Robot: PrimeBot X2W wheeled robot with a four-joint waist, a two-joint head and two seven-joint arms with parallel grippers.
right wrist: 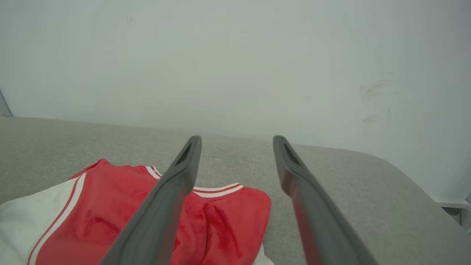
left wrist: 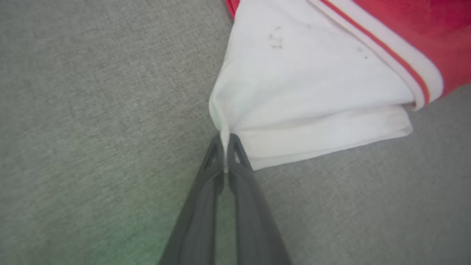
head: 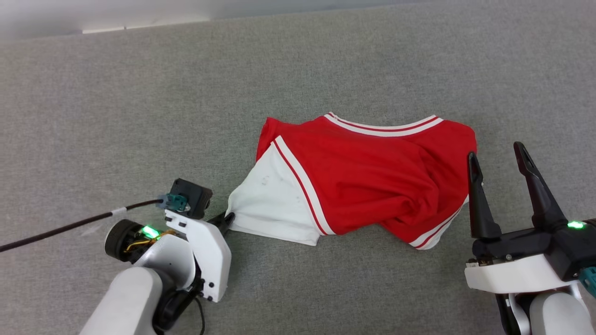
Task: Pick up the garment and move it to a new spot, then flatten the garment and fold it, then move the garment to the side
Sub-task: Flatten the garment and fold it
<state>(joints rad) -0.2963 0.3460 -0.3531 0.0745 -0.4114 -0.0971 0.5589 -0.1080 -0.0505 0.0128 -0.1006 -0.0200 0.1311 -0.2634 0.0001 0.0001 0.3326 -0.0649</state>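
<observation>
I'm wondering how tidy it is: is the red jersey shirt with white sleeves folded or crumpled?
Crumpled: the red jersey shirt lies bunched with deep creases, one white sleeve pinched in the left claw.

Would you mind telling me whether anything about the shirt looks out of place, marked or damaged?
The garment lies bunched and deeply creased instead of flat, with its lower right part rumpled under. Its white sleeve carries a few faint dark smudges. No tear is visible.
</observation>
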